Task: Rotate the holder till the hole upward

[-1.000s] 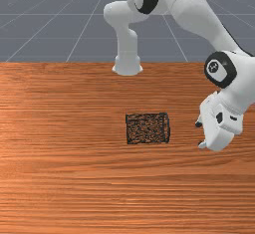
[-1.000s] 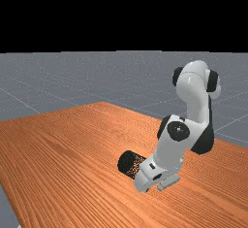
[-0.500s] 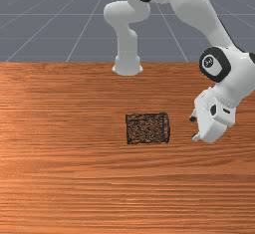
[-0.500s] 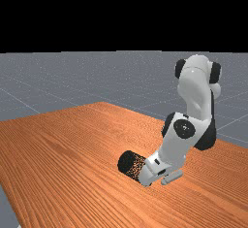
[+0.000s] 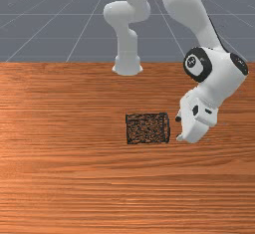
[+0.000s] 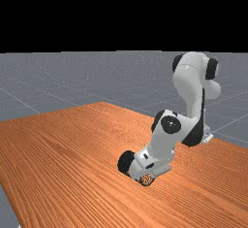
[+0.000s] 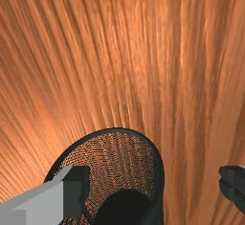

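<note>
"Spanning the front view from side to side, your desk [image 5: 60, 178] shows its orange-brown grain."

"And your arm [image 5: 184, 9]?"

"It bends over toward the front view's right, then angles down. In the far view it reaches toward that view's left."

"Where does that put your end effector [image 5: 179, 128]?"

"Low, just beside the holder [image 5: 147, 128], on the front view's right of it. It is tilted, with its fingertips toward your holder. In the far view, it covers part of the mesh."

"Have you got anything in its grasp?"

"Nothing; it's released. In the wrist view your fingers [image 7: 76, 195] stand wide apart. One overlaps the holder's mouth, the other is out past the side. Whether the first one touches, I can't tell you."

"How does your holder lie?"

"On its side on the desk, a black mesh cylinder near the middle of the front view. Its hole faces sideways, toward your end effector, so it isn't upward."

"Anything smaller for you?"

"The round dark rim [image 7: 117, 130] around that hole, and a dark disc [image 7: 125, 207] deeper inside."
</note>
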You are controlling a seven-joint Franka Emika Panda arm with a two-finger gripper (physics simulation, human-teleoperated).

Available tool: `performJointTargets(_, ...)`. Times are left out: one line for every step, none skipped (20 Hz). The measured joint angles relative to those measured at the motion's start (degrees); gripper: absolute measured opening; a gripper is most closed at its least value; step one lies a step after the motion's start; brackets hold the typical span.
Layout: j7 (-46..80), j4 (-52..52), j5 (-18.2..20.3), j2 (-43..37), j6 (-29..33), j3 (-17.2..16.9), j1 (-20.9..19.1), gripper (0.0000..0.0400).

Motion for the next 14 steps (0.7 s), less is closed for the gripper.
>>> performJointTargets(-0.2, -0.5, -0.1, -0.2, 0.3, -0.1, -0.2, 0.04)
performJointTargets(-0.3, -0.9, -0.3, -0.5, 0.6, -0.3, -0.4, 0.04)
performJointTargets(-0.2, -1.3, -0.9, -0.6, 0.5, -0.8, -0.3, 0.04)
performJointTargets(-0.6, -2.1, -1.1, -1.0, 1.0, -0.9, -0.7, 0.04)
performJointTargets(-0.9, -2.9, -1.2, -1.4, 1.6, -1.1, -1.1, 0.04)
performJointTargets(-1.2, -3.5, -1.5, -1.7, 2.0, -1.3, -1.4, 0.04)
performJointTargets(-1.5, -4.2, -1.7, -2.1, 2.4, -1.6, -1.6, 0.04)
performJointTargets(-4.2, -3.3, -0.1, -1.8, 1.2, -0.6, -3.1, 0.04)
performJointTargets(-4.2, -2.7, 0.0, -1.2, 1.3, -0.7, -3.4, 0.04)
performJointTargets(-4.1, -2.5, 0.0, -0.5, 1.7, -0.7, -3.5, 0.04)
performJointTargets(-4.0, -2.4, 0.0, 0.1, 2.2, -0.7, -3.5, 0.04)
performJointTargets(-3.7, -2.4, 0.0, 0.7, 2.8, -0.7, -3.5, 0.04)
performJointTargets(-3.0, -3.3, -0.3, 0.7, 4.2, -0.9, -3.4, 0.04)
performJointTargets(-2.6, -3.8, -0.5, 0.7, 5.0, -1.0, -3.3, 0.04)
